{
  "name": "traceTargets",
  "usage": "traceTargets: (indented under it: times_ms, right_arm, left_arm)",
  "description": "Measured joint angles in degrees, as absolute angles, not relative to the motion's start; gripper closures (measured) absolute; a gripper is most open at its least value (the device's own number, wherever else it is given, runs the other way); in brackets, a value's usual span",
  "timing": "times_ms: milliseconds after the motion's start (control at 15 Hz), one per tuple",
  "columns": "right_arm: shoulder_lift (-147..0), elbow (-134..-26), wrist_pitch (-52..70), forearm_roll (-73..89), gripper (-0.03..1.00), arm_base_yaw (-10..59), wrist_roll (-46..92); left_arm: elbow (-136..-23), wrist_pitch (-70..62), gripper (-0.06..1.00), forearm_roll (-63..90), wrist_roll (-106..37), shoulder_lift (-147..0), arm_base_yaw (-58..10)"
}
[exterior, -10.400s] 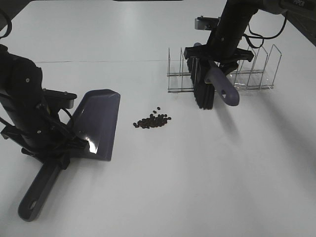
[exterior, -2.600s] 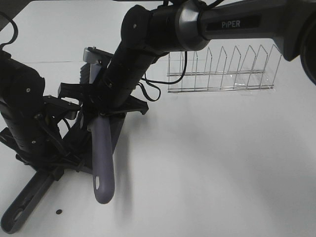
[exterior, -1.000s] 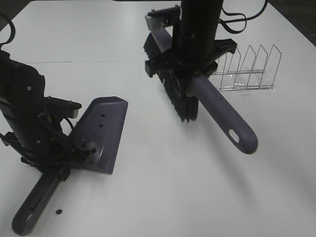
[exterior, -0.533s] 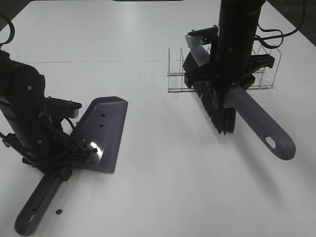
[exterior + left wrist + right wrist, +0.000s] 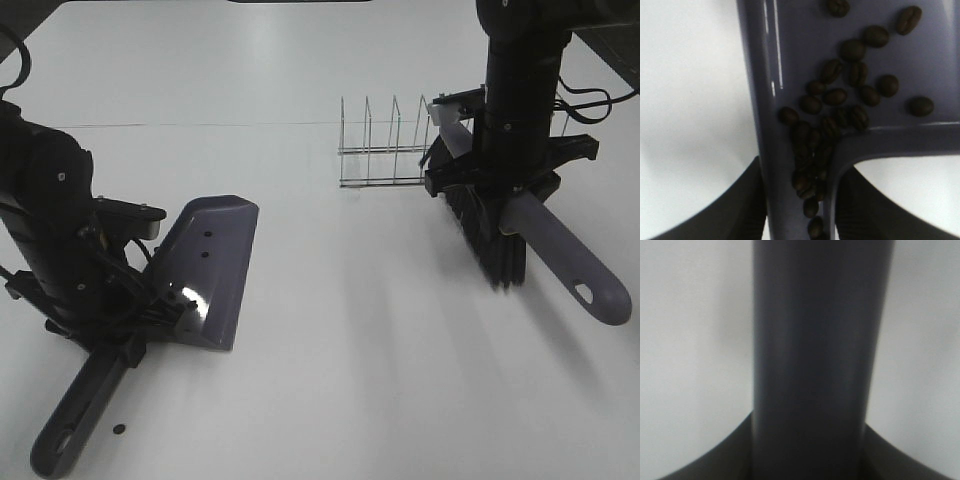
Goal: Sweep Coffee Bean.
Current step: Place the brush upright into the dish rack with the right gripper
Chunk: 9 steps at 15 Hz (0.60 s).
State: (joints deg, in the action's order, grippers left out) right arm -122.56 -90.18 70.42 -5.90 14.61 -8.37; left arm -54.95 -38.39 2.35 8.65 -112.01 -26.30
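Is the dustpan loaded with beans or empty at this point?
Loaded. The left wrist view shows coffee beans piled in the dustpan near its handle; one stray bean lies on the table.

I can read no text, label, brand, number or sign in any of my three views right now.
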Motion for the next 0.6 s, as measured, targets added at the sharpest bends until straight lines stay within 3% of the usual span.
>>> traceTargets:
  times_ms: [333, 600]
  right_arm:
    - [-125.5, -91.0, 70.4, -3.4, 0.68, 13.4, -5.4]
    - [-129.6, -98.5, 71.7, -0.6, 0.68, 13.2, -5.3]
  left_arm:
    - [-54.9, -38.4, 0.59, 2.5, 8.7, -112.0, -26.3]
    - [-54.9, -38.5, 0.59, 2.5, 8.7, -112.0, -26.3]
